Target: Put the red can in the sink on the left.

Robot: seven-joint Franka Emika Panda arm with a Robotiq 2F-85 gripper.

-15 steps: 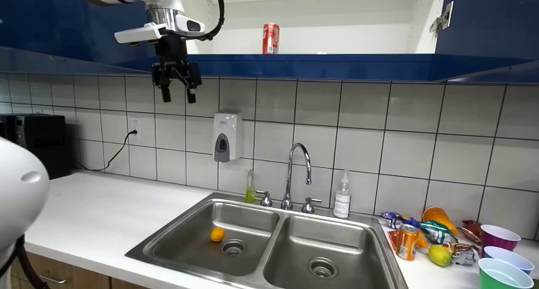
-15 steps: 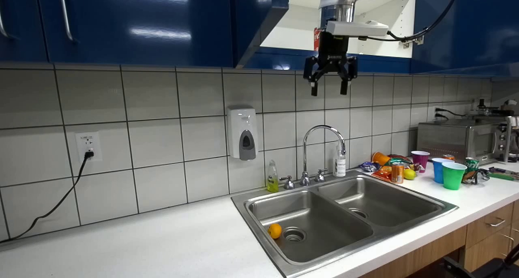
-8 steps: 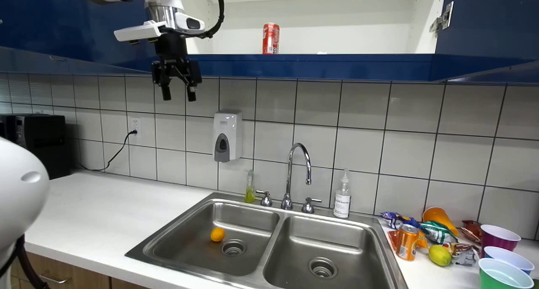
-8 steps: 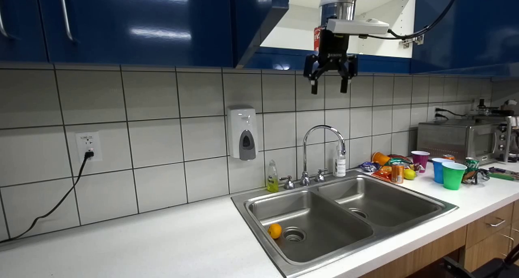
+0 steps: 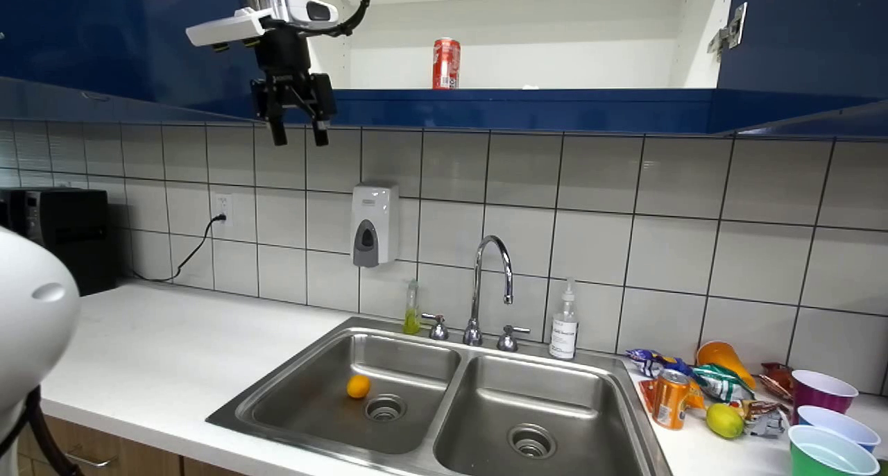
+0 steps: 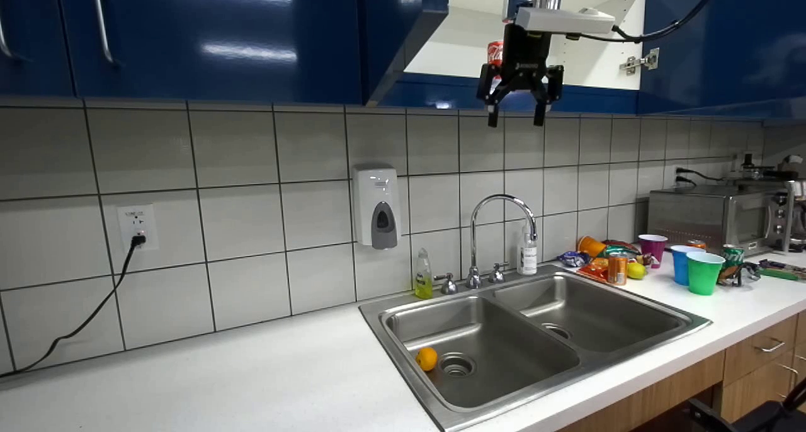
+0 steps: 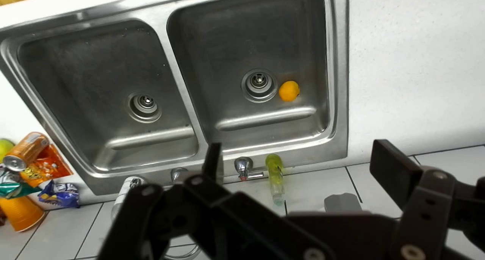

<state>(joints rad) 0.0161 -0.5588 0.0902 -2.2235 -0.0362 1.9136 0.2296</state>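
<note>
Red can (image 5: 446, 63) stands upright in the white-lined cabinet (image 5: 555, 18), well above the counter (image 5: 173, 344) and apart from the gripper (image 6: 516, 123), which points downward with its jaws spread wide and partly hides the can in an exterior view. Below, in both exterior views, the sink (image 5: 309, 406) on the left holds a round orange fruit (image 5: 359, 386) just beside its drain (image 5: 385, 408), and the chrome tap (image 5: 475, 295) rises from the steel rear rim (image 5: 534, 353) between two lever handles (image 5: 437, 329).

In an exterior view, white glare streaks the blue door (image 6: 211, 29); up close, my hand (image 7: 297, 152) looms dark, softly blurred.
</note>
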